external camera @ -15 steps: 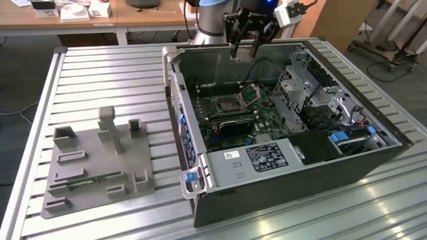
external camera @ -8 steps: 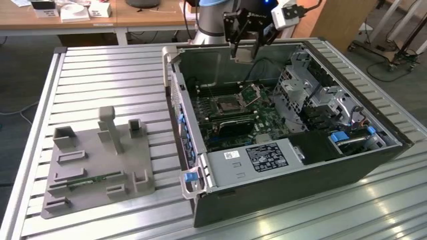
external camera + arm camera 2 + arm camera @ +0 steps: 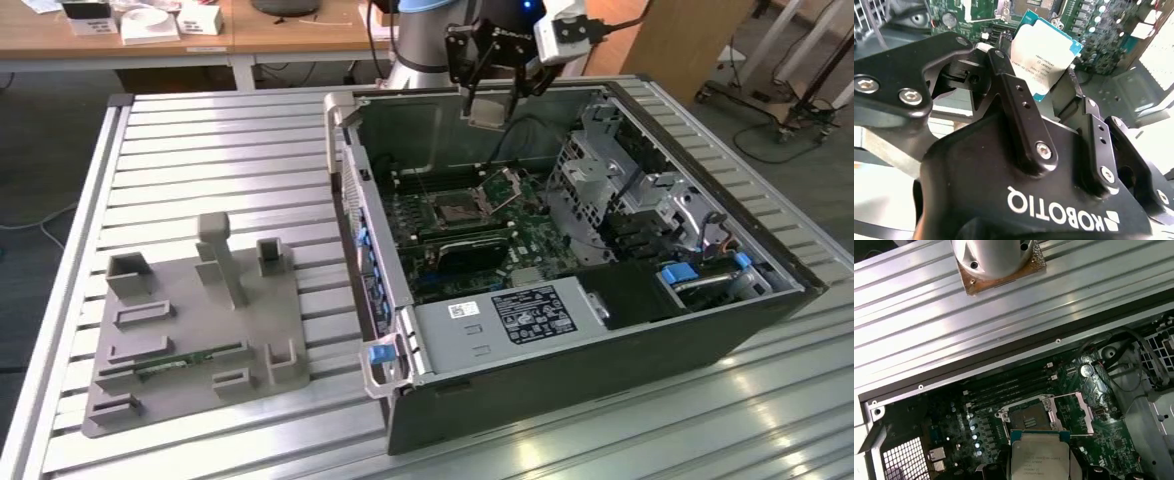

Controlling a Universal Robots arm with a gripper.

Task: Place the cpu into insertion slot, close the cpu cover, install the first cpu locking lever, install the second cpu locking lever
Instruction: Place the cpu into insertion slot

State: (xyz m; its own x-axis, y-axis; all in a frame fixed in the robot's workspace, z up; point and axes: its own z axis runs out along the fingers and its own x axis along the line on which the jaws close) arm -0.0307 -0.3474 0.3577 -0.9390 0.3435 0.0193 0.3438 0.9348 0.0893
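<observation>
cpu [image 3: 1041, 55] held abv insertion slot [image 3: 1029, 417]; cpu cover [image 3: 1066, 396] open.

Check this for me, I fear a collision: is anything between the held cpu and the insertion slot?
Nothing visible does. The tool holds the cpu over the open case, the insertion slot lies bare below, and the cpu cover stands hinged open beside it.

A robotics lab; slatted aluminium bench [image 3: 227, 140], wooden desks [image 3: 267, 40] behind.
</observation>
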